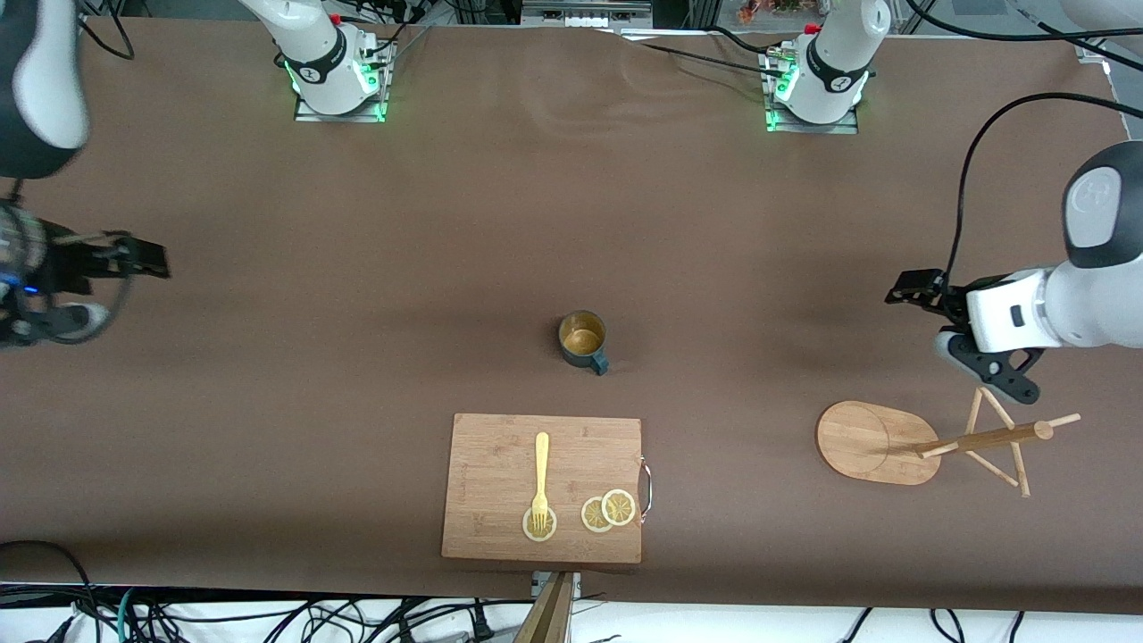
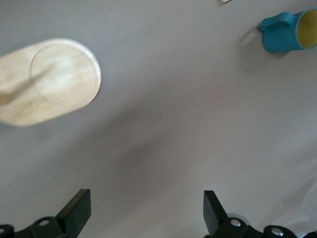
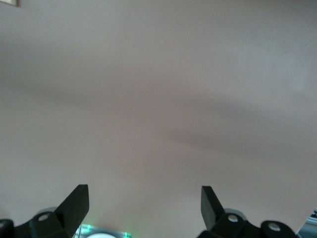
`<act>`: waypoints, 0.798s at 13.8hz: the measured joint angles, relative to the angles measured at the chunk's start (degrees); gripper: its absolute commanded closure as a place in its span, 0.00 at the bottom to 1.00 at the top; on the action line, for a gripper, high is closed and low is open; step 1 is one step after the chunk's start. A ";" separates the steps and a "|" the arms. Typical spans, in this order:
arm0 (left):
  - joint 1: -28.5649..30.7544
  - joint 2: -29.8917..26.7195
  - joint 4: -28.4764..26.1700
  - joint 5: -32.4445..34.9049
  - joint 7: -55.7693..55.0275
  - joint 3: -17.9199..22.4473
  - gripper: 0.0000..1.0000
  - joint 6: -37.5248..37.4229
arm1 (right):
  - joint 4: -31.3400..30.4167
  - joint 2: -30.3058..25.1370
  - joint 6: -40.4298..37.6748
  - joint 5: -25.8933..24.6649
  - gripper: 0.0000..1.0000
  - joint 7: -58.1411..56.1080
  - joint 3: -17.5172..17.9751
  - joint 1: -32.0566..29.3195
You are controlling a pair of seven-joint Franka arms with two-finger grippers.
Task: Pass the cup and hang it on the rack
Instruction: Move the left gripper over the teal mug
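So the right gripper (image 1: 147, 254) hangs over bare worktop (image 1: 357, 295) at the right arm's end, jaws spread wide with nothing in them; its wrist view shows brown surface between the two fingers (image 3: 77, 203), and part of an arm's base with green lights at the bottom edge. The cup (image 1: 583, 340) sits upright on the worktop about midway between the two arms' ends, yellow-orange inside showing, handle pointing toward the front camera and a bit toward the left arm's end. Nothing is touching it. Nearer the camera than the cup, and apart from it, is a wooden board (image 1: 500, 464) with a metal handle on its edge toward the left arm's end. On the board lies a yellow fork (image 1: 541, 469), tines resting on a lemon slice (image 1: 539, 525), plus two more slices (image 1: 608, 511) overlapping each other beside it. Further toward the left arm's end stands the rack (image 1: 880, 442): oval base flat on the worktop, pole and pegs pointing toward that end as the camera sees it. The left gripper (image 1: 911, 290) hangs over the worktop close to the rack, jaws wide open and empty too. In its wrist view the fingers (image 2: 79, 206) frame bare worktop, with the rack base (image 2: 54, 79) and the cup (image 2: 287, 32) at the edges of the shot, well apart.
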 measured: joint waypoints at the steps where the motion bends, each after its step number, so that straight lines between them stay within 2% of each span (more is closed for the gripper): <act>1: -0.25 0.46 -0.01 -0.01 0.62 -1.61 0.00 1.71 | -0.01 -0.43 -1.01 1.22 0.00 -1.92 -2.64 -0.27; 3: -0.91 1.91 -0.04 0.00 2.48 -5.09 0.00 5.99 | -0.07 -0.84 -2.47 2.60 0.00 -4.06 -6.14 -0.45; 6: -1.52 4.95 -1.73 -0.03 11.95 -8.44 0.00 14.13 | -0.86 -1.38 -1.85 3.41 0.00 -3.99 -6.25 -0.08; 8: -1.61 6.85 -3.41 -2.15 21.99 -9.24 0.00 18.37 | -5.16 -4.11 1.76 3.53 0.00 -2.34 -6.10 0.30; 11: -1.59 9.73 -4.31 -9.75 38.29 -9.34 0.00 22.52 | -12.89 -10.01 4.09 3.55 0.00 3.60 -5.92 0.77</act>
